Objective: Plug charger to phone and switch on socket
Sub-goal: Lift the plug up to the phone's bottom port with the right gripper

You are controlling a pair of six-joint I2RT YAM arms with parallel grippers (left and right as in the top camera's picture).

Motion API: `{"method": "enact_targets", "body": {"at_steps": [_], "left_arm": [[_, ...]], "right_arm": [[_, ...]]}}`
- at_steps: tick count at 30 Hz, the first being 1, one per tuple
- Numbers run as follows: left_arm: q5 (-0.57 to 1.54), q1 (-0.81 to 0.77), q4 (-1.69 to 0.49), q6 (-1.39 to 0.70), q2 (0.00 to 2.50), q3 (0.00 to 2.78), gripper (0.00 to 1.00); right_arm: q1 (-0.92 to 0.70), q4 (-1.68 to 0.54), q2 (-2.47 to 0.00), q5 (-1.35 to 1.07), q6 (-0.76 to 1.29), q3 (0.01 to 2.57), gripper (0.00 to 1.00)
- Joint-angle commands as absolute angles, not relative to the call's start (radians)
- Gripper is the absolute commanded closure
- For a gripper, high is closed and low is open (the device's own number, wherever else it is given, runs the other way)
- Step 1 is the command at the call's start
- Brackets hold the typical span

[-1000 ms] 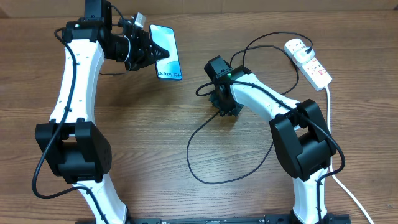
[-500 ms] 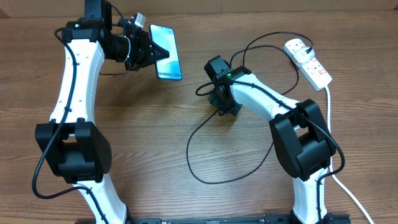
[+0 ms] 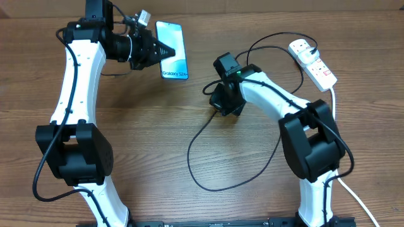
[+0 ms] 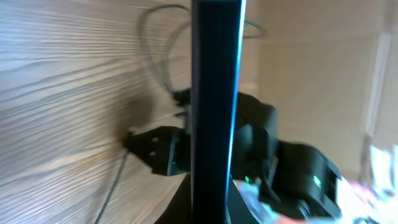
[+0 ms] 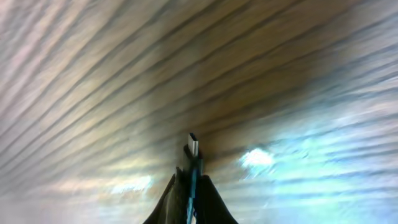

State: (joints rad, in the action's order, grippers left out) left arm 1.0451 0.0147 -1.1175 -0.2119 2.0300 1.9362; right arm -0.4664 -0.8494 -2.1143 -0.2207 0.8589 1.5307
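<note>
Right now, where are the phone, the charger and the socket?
phone (image 3: pixel 174 36): overhead view, on its blue screen.
charger (image 5: pixel 194 148): right wrist view, on its metal connector tip.
socket (image 3: pixel 319 67): overhead view, on its white body.

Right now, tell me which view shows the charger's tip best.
Right wrist: the tip stands clear above the shut jaws of the right gripper, against the table. Overhead shows only the cable loop; the gripper hides the tip. Left wrist shows blurred cable behind the phone, no tip.
</note>
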Motion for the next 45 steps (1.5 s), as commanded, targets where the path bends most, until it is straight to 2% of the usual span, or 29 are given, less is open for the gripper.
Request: {"method": "enact_targets", "body": {"at_steps": [1, 3, 6, 8, 12, 13, 26, 31, 45], "left_arm": [[1.343, 0.013, -1.094, -0.109, 2.025, 1.945, 0.96], [1.433, 0.013, -1.058, -0.112, 2.025, 1.945, 0.96], [1.561, 0.013, -0.994, -0.157, 2.025, 1.945, 0.96], [1.581, 0.013, -0.977, -0.192, 2.025, 1.945, 0.96], [1.581, 0.013, -0.963, -0.271, 2.025, 1.945, 0.96], [1.581, 0.013, -0.964, -0.271, 2.025, 1.945, 0.96], [1.579, 0.013, -0.966, -0.297, 2.025, 1.945, 0.96], [1.579, 0.013, -0.968, -0.297, 2.025, 1.945, 0.96], [1.491, 0.014, -0.967, -0.308, 2.025, 1.945, 0.96]], "right_arm": [[-0.442, -0.846, -1.958, -0.523, 0.663, 1.555, 0.96], [-0.44, -0.864, -1.887, -0.691, 0.563, 1.555, 0.96], [-0.443, -0.929, -1.811, -0.817, 0.449, 1.555, 0.96], [-0.443, -0.952, -1.791, -0.873, 0.393, 1.555, 0.96], [-0.449, -1.014, -1.767, -1.155, 0.109, 1.555, 0.96], [-0.452, -1.022, -1.767, -1.161, 0.095, 1.555, 0.96], [-0.456, -0.85, -1.766, -1.244, 0.111, 1.555, 0.96], [-0.436, -0.716, -1.766, -1.24, 0.244, 1.555, 0.96], [-0.434, -0.587, -1.766, -1.24, 0.369, 1.555, 0.96]]}}
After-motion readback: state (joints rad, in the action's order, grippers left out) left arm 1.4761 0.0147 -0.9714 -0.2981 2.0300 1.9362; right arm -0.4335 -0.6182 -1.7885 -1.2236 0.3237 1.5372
